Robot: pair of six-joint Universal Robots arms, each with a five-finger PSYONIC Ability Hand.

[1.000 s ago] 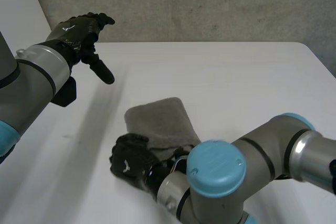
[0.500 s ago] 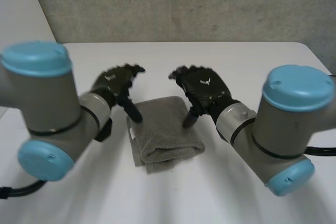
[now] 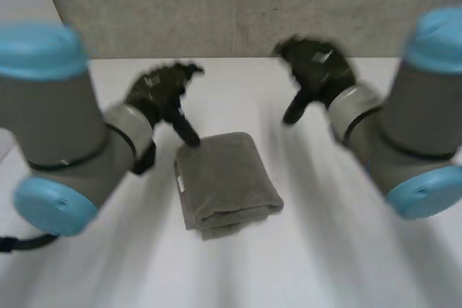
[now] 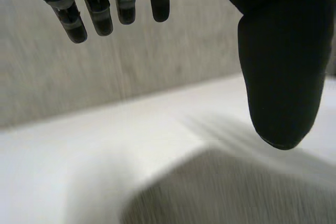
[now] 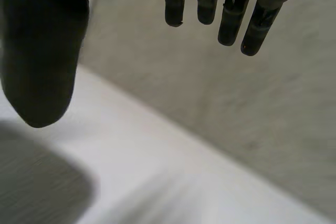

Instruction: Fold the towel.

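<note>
We see the grey towel lying folded in the middle of the white worktop. The left hand hangs at the towel's 11 o'clock, its fingers straight and grasping nothing. Its thumb tip is just at the towel's far corner; we cannot tell whether it touches. The right hand is at 1 o'clock, apart from the towel and likewise released. A small pale tag at the towel's 9 o'clock edge is too small to read.
</note>
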